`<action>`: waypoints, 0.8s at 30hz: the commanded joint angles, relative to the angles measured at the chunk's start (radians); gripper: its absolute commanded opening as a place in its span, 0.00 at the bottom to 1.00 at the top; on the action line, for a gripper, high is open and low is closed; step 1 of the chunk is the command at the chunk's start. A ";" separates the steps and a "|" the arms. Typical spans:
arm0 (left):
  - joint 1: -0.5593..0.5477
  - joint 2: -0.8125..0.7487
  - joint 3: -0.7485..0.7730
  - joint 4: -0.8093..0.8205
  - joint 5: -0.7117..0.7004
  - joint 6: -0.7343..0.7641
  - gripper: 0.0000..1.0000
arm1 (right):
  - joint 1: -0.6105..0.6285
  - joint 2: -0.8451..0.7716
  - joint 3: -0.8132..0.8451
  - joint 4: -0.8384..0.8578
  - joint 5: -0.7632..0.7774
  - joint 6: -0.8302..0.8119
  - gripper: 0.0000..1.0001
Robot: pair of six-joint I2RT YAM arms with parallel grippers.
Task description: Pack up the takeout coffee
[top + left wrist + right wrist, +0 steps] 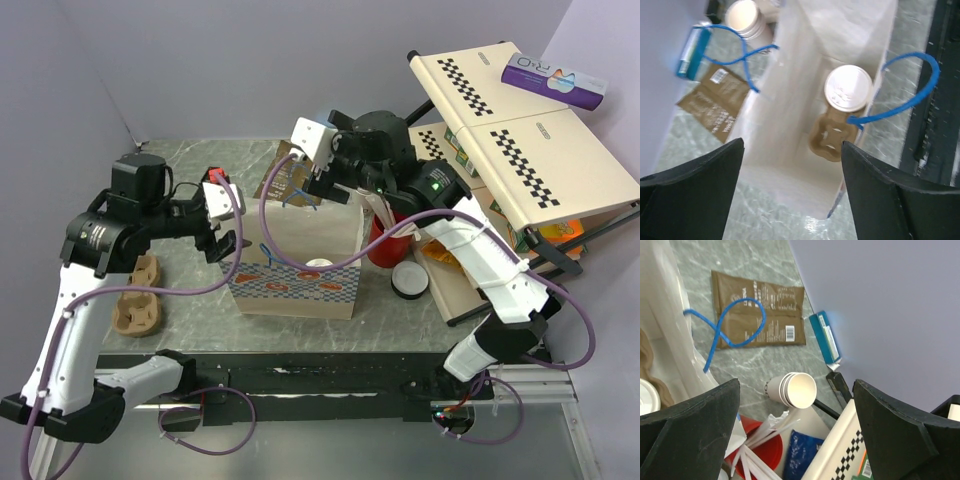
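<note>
From above, the paper bag (300, 255) stands open between the arms, with the coffee cup (318, 264) upright inside. In the left wrist view, the left gripper (792, 145) hangs wide and empty over the bag, and a cardboard carrier (827, 142) steadies the cup. In the right wrist view, the right gripper (796, 384) is wide and empty beside the bag.

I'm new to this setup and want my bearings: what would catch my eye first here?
The white paper bag with blue handles, standing mid-table, with the lidded takeout coffee already inside it, seated in a brown cardboard carrier. The left gripper hangs open right above the bag's mouth.
</note>
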 commanded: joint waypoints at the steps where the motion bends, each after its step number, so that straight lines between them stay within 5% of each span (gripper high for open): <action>1: 0.002 -0.030 0.047 0.101 -0.108 -0.115 0.85 | -0.024 0.008 0.087 -0.003 -0.080 0.088 0.99; 10: 0.000 -0.011 0.078 0.328 -0.338 -0.312 0.97 | -0.044 0.006 0.158 0.012 -0.155 0.154 0.99; 24: 0.006 0.103 0.055 0.458 -0.249 -0.436 0.98 | -0.163 -0.006 0.195 -0.006 -0.233 0.277 0.98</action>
